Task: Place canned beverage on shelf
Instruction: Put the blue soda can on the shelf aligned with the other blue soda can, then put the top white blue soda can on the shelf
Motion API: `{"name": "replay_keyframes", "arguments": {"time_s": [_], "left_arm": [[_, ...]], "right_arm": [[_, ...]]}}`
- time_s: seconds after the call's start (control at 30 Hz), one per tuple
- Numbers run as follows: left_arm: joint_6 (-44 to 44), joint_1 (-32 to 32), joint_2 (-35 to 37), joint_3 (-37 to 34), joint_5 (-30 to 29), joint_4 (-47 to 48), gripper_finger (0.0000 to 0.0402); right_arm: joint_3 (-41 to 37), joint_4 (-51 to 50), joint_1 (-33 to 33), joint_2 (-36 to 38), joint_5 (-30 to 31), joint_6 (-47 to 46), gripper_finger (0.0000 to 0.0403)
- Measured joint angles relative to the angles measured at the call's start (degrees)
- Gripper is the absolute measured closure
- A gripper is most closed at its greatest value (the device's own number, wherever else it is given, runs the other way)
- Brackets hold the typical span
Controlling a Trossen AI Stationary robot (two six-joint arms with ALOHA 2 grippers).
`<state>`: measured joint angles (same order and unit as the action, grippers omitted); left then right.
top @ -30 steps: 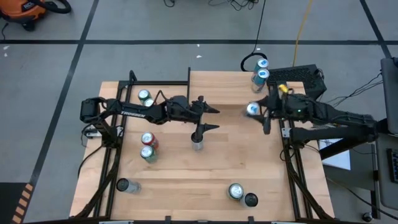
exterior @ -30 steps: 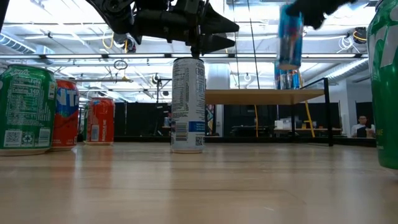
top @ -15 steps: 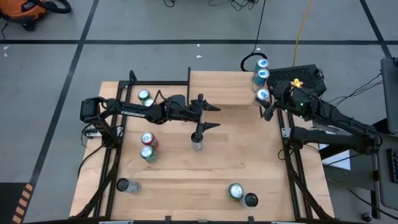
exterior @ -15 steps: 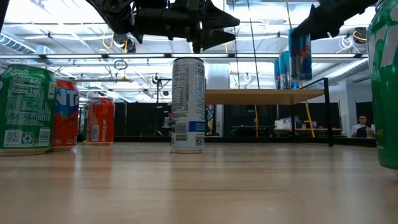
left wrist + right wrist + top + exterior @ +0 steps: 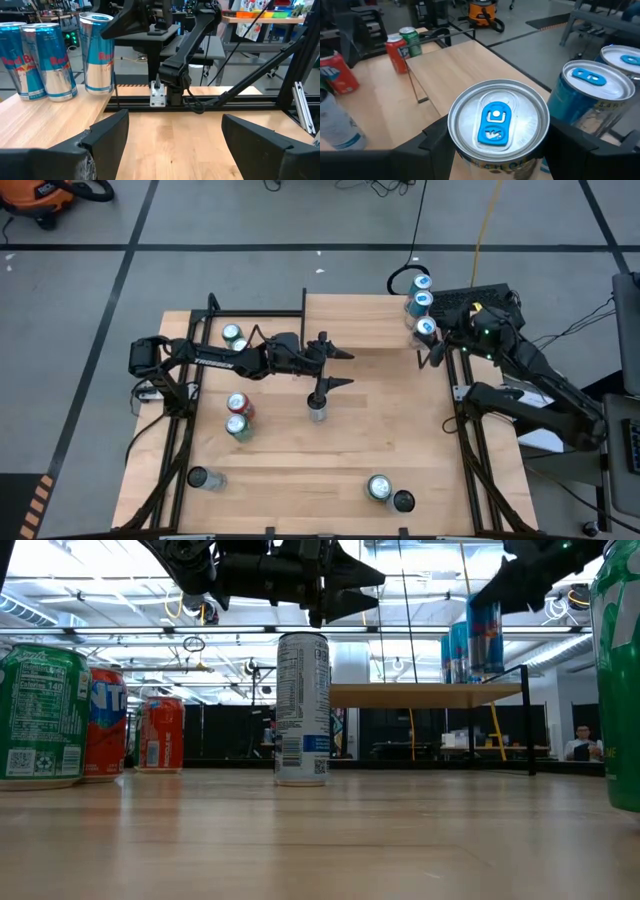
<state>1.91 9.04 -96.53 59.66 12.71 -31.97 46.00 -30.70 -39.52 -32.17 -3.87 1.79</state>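
Observation:
The shelf [image 5: 355, 320] stands at the table's far edge, with two blue-and-silver cans [image 5: 421, 290] on its right end. My right gripper [image 5: 432, 345] is shut on a third such canned beverage [image 5: 425, 330] right beside them; the left wrist view shows that can [image 5: 97, 52] upright over the shelf's edge. My left gripper [image 5: 335, 368] hovers open at mid-table, just above a tall silver can [image 5: 318, 408] that stands on its base, touching nothing. My right gripper pinches the can's side wall just under the top rim [image 5: 454, 142], one finger [image 5: 572, 142] on each side. The fingers come from the table's right, slanting slightly down. The can is upright at the shelf's right end; whether its base rests on the plank I cannot tell.
A green can [image 5: 233, 335] stands left of the shelf. A red can [image 5: 238, 404] and a green can [image 5: 238, 426] sit at the left, a dark can [image 5: 200, 478] near the front left, two more cans [image 5: 388, 492] near the front right. Bare wood lies between.
My right gripper has carried the can from over the table toward the far right corner, in over the shelf's right end, next to the two cans there. The can has stayed upright in the hold.

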Motion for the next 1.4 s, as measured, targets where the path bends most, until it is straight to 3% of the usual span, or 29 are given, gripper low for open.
{"name": "replay_keyframes", "arguments": {"time_s": [0.2, 0.47, 0.7, 1.07, 1.4], "left_arm": [[0.0, 0.1, 0.0, 0.0, 0.0, 0.0, 0.0084], [0.0, 0.1, 0.0, 0.0, 0.0, 0.3, 0.0084], [0.0, 0.3, 0.0, 0.0, 0.0, 2.5, 0.0084], [0.0, 0.3, 0.0, 0.0, 0.0, 2.5, 0.0084], [0.0, 0.4, 0.0, 0.0, 0.0, 2.5, 0.0084]], "right_arm": [[0.0, 0.0, -5.6, -2.4, -3.4, 0.7, 0.0173], [0.2, 1.4, -12.0, -6.3, -13.0, 0.5, 0.0173], [0.2, 0.4, -14.0, -6.3, -13.1, 0.6, 0.0155], [0.0, -0.6, -15.0, -6.3, -12.7, 1.2, 0.0088], [7.2, -1.9, -15.0, -4.3, -12.8, 0.1, 0.0079]]}}
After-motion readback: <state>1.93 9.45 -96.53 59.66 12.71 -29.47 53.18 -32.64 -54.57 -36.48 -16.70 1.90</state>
